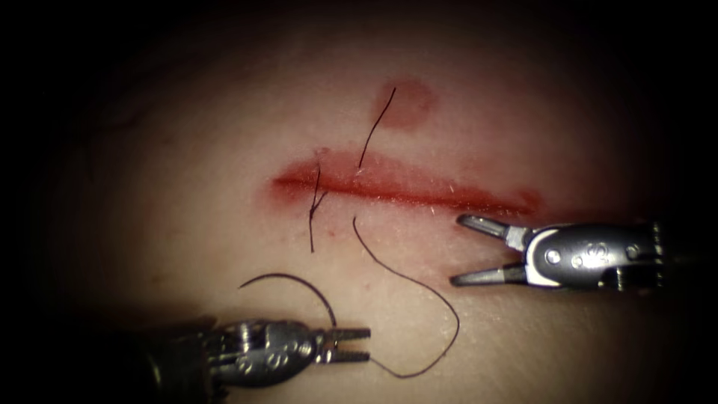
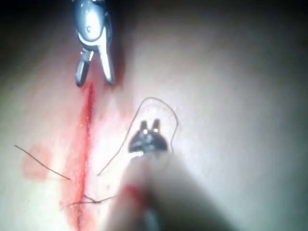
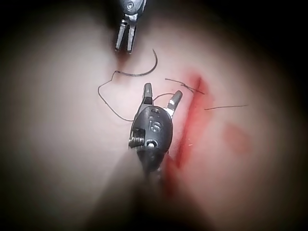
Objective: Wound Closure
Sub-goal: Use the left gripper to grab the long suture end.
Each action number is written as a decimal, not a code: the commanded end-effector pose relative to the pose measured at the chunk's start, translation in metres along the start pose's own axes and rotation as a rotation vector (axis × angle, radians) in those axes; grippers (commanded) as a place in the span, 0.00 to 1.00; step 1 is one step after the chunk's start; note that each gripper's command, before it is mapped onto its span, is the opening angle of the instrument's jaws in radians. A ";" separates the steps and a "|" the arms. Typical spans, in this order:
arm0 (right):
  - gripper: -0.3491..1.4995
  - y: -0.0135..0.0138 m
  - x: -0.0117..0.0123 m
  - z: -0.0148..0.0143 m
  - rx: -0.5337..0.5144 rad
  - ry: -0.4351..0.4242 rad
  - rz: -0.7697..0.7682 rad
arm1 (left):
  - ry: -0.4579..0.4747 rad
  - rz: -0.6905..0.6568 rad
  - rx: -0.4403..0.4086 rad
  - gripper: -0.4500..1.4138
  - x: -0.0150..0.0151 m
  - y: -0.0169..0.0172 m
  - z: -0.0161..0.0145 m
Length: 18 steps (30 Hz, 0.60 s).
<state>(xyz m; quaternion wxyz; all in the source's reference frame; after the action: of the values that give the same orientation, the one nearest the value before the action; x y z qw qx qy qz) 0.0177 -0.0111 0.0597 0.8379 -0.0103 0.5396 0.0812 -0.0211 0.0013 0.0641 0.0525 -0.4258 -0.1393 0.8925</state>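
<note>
Two tools, one needle, one long thread and two short thread ends at the cut are present. The left tool, near and left, has its jaws slightly parted and holds nothing. The needle lies free on the tissue, on the near side of the cut, just beside that tool; its arc bulges far, its long axis runs left-right. The thread loops from it rightward. One thread end crosses the cut; the other runs far from it. The right tool, just near the cut's right end, is open wide and empty.

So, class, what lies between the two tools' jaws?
A loop of thread on bare tissue, in the endoscope view. Right tool and left tool hold nothing; the needle lies on the tissue by the left tool.
</note>
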 end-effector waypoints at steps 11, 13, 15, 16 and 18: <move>0.80 -0.0007 -0.0003 0.0006 0.004 0.001 0.002 | -0.024 0.025 -0.039 0.38 -0.0024 0.0002 0.0026; 0.80 -0.0007 -0.0003 0.0006 0.004 0.001 0.002 | -0.031 0.024 -0.050 0.39 -0.0029 0.0003 0.0030; 0.80 -0.0007 -0.0003 0.0006 0.006 -0.001 0.001 | -0.038 0.018 -0.062 0.42 -0.0034 0.0004 0.0036; 0.80 -0.0007 -0.0003 0.0006 0.006 -0.001 0.001 | -0.043 0.014 -0.066 0.43 -0.0036 0.0005 0.0037; 0.80 -0.0007 -0.0003 0.0005 0.006 0.000 0.001 | -0.053 0.013 -0.080 0.45 -0.0040 0.0008 0.0042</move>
<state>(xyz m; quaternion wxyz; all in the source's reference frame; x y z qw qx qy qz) 0.0177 -0.0112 0.0597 0.8384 -0.0092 0.5391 0.0799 -0.0212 -0.0006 0.0688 0.0265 -0.4037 -0.1719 0.8982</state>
